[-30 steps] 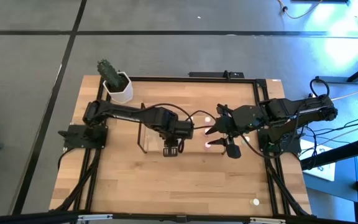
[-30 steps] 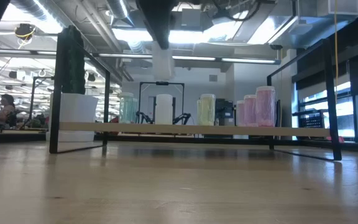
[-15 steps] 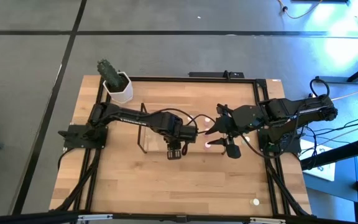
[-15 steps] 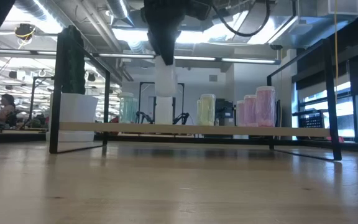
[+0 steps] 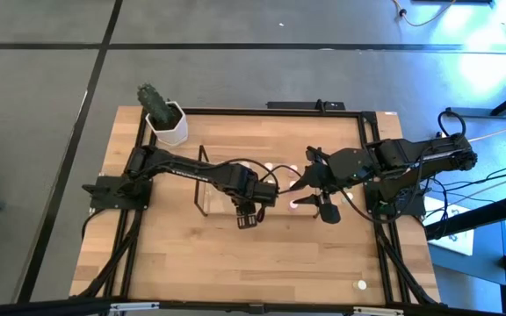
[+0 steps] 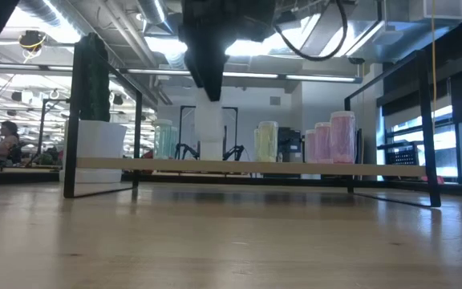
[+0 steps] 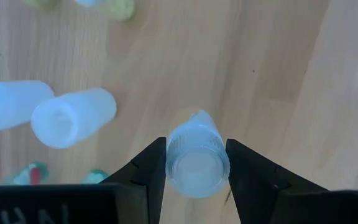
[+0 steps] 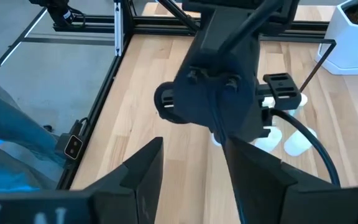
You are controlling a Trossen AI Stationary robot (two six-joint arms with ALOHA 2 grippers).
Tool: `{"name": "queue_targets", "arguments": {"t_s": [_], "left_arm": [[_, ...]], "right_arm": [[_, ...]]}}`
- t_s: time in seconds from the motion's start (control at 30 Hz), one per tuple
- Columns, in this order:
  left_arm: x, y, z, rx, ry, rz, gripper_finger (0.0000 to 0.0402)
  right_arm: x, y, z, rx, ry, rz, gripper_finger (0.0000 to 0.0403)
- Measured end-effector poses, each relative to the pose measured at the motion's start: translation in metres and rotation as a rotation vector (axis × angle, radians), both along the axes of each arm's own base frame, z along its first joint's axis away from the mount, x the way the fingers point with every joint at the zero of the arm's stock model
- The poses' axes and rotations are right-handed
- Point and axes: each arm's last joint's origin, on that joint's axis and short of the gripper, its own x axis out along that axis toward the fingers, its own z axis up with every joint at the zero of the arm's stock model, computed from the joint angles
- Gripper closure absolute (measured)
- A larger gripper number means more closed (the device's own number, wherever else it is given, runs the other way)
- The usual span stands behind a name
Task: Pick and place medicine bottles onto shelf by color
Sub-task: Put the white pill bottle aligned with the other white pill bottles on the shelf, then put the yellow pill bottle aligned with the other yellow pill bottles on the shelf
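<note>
One white bottle [image 7: 196, 155] clamped in left jaws, right jaws apart, perhaps six bottles on shelf [image 6: 239, 166]

high view looks straight down on the whole pale wooden table [image 5: 191, 254]. low view sits at tabletop level, facing the room. both wrist views look close along their fingers, sharing that tabletop.

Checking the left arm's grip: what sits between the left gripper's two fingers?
In the left wrist view, a white bottle sits between the left gripper fingers, touching both.
</note>
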Motion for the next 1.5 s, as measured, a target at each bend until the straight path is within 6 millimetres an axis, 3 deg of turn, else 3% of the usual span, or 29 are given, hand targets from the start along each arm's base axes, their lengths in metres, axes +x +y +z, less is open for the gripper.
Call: {"name": "queue_targets", "arguments": {"t_s": [0.37,0.87,1.5], "left_arm": [[-0.003,0.002,-0.016,0.002,0.037,0.021,0.0266],[-0.001,0.003,-0.017,0.003,0.021,0.020,0.0261],[-0.001,0.005,-0.016,0.033,0.015,0.035,0.0175]], "right_arm": [[0.000,0.000,0.000,0.000,0.000,0.000,0.0225],[0.000,0.000,0.000,0.000,0.001,0.000,0.0225],[0.000,0.000,0.000,0.001,0.001,-0.001,0.0225]]}}
